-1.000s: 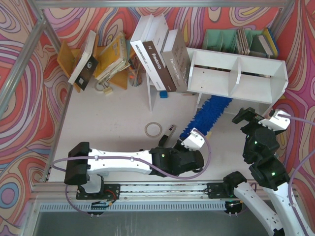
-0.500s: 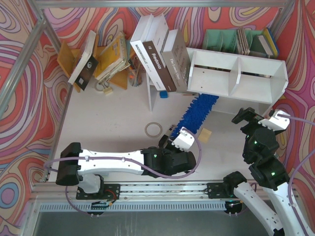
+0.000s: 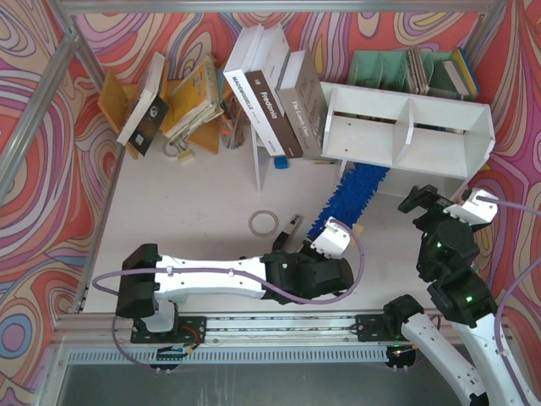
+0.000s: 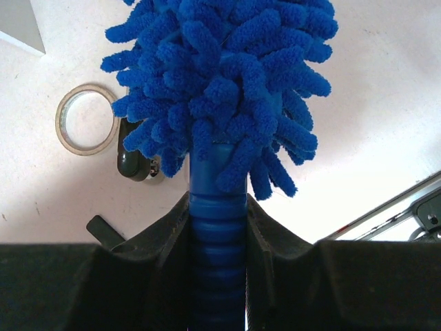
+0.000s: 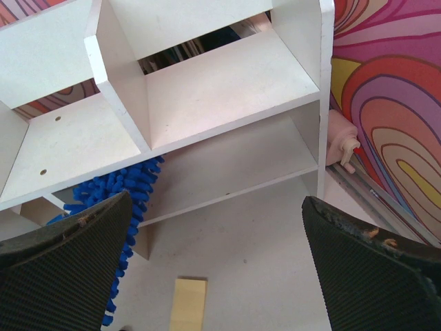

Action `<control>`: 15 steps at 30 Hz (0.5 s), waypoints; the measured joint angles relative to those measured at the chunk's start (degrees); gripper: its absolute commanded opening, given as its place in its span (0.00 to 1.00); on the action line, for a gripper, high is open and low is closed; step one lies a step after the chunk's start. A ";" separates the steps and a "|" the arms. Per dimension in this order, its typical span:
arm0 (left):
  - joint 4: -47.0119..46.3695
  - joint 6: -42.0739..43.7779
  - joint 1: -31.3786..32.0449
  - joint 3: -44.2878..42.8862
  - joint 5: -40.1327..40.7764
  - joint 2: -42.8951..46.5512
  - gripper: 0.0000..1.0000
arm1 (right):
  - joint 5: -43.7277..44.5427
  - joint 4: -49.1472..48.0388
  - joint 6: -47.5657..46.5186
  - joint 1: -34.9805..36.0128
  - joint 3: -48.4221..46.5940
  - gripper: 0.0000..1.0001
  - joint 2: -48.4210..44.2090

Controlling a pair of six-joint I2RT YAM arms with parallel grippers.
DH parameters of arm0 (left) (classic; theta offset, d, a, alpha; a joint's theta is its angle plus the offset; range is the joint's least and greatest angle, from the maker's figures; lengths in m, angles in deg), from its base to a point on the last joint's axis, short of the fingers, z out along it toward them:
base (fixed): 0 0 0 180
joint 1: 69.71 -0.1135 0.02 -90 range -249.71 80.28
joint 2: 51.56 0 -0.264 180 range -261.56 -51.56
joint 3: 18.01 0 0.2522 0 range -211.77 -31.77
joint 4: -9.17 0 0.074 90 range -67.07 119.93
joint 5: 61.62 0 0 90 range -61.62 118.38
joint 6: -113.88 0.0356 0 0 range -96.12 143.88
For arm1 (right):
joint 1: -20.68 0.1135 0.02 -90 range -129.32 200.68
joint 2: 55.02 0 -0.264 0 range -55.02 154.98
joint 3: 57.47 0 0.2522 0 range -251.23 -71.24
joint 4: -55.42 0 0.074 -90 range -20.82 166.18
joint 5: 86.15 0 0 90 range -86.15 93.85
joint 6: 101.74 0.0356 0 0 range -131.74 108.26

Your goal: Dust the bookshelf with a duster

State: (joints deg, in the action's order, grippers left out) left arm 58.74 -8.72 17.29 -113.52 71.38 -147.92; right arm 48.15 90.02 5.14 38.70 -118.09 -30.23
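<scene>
Near the middle of the worktop's near edge the left gripper [image 4: 218, 214] clamps the duster [image 3: 356, 195] by its handle, the head's tip tucked under the bookshelf [image 3: 407, 127] toward the far right corner, where a hard sweep would likely shove that shelf, while the right gripper [image 5: 217, 241] gapes empty.

1. The white table [image 3: 190, 211] carries everything, with swirl-patterned walls round its far and side edges
2. A ring of tape [image 3: 264, 222] lies flat near the middle, with a small black-and-silver stick tool [image 3: 293, 227] just to its right
3. The bookshelf [image 3: 408, 127] stands at the far right, with large books [image 3: 269, 101] leaning at its left end
4. A tan wooden rack [image 3: 112, 95] holding more books sits at the far left, and a pale green organizer [image 3: 380, 68] stands behind the bookshelf
5. A small yellowish card [image 5: 188, 303] lies flat in front of the bookshelf, and a pale pink object [image 5: 342, 141] lies by its right side, near the wall
</scene>
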 measured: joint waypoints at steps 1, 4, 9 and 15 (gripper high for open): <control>0.07 -0.37 0.00 0.04 0.22 0.00 0.00 | 0.00 0.00 0.00 0.00 0.00 0.99 0.00; 0.37 -2.19 0.00 0.81 0.85 0.15 0.00 | -0.04 0.00 0.00 0.02 0.00 0.99 0.00; 2.32 -5.42 0.00 2.16 1.18 0.33 0.00 | -0.44 0.00 0.00 0.00 0.00 0.99 0.00; 3.37 -6.64 0.04 4.02 0.76 0.33 0.00 | -0.48 0.00 0.00 0.02 0.00 0.99 0.02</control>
State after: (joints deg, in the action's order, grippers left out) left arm 62.11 -15.36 17.33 -109.50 72.14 -147.59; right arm 47.66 90.02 5.14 38.72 -118.09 -30.21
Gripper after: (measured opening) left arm 0.343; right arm 0.986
